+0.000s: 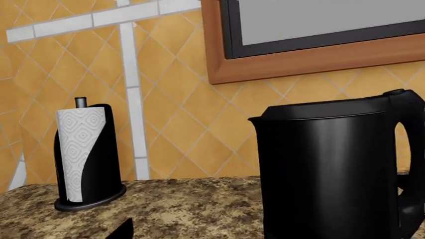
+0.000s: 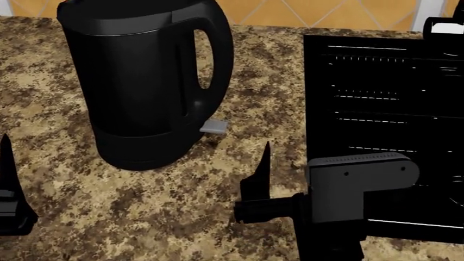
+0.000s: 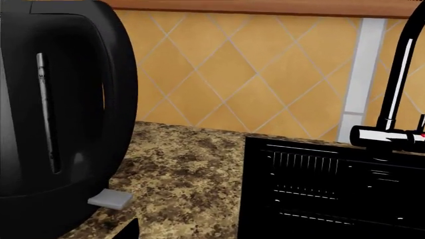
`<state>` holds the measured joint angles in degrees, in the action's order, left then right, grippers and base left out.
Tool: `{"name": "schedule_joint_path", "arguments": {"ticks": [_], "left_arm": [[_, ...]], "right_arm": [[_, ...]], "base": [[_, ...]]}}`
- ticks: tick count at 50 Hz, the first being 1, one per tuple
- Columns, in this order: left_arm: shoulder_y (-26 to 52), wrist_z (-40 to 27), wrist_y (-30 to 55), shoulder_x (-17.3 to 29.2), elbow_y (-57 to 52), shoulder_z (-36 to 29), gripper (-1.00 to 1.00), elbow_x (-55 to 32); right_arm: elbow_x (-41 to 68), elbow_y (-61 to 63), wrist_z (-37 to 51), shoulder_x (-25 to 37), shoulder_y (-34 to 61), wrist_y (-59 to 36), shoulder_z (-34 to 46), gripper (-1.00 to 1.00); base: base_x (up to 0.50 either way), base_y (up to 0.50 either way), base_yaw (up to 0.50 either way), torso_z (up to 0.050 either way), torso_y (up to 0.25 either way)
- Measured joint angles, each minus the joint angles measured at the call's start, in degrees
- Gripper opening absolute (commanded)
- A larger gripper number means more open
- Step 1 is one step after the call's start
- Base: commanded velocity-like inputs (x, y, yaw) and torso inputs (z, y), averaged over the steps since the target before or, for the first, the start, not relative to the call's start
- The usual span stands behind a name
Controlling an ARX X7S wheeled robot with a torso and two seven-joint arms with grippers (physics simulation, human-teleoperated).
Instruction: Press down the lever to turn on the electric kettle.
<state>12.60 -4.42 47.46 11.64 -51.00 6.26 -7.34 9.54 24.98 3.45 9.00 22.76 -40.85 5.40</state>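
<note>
On the speckled granite countertop (image 2: 145, 217): black electric kettle (image 2: 138, 81), its grey lever (image 2: 214, 126) jutting below the handle, untouched; right gripper (image 2: 264, 179) near, finger spread indeterminable; advised: bring one fingertip squarely above the tab, press straight down.

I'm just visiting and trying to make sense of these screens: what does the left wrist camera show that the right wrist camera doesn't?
Only the left wrist view shows the paper towel roll on its black stand and the wood-framed window above the counter. Only the right wrist view shows the small grey lever sticking out low on the kettle, the black sink and the black tap. Both show the black kettle, the speckled stone counter and the orange tiled wall.
</note>
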Motion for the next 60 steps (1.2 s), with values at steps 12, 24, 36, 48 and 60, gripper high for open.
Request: {"name": "schedule_joint_path", "arguments": {"ticks": [12, 24, 36, 48, 60], "left_arm": [[-1.02, -0.13, -0.35, 0.36, -0.86, 1.65, 1.00, -0.76], [-1.63, -0.59, -0.81, 0.54, -1.20, 1.14, 1.00, -1.06], [-2.81, -0.80, -2.36, 0.69, -0.67, 1.41, 1.00, -1.44], [-3.06, -1.25, -2.62, 1.08, -0.49, 0.91, 1.00, -1.52], [-2.51, -1.84, -2.08, 1.58, 0.07, -0.32, 1.00, -1.29]], "right_arm": [[0.17, -0.90, 0.64, 0.13, 0.82, -0.16, 0.90, 1.00], [0.59, -0.20, 1.61, 0.78, 1.10, -1.42, 0.08, 1.00], [1.54, -1.91, 1.66, 1.24, 5.34, -5.27, 0.25, 1.00], [2.23, -7.45, -0.14, 2.86, 12.26, -10.59, 2.48, -1.00], [4.18, -10.00, -5.63, 6.31, 12.68, -11.03, 5.53, -1.00]], "base": [[0.42, 0.10, 0.00, 0.000, 0.001], [0.13, -0.03, 0.00, 0.000, 0.000], [0.00, 0.00, 0.00, 0.000, 0.000], [0.00, 0.00, 0.00, 0.000, 0.000], [0.00, 0.00, 0.00, 0.000, 0.000]]}}
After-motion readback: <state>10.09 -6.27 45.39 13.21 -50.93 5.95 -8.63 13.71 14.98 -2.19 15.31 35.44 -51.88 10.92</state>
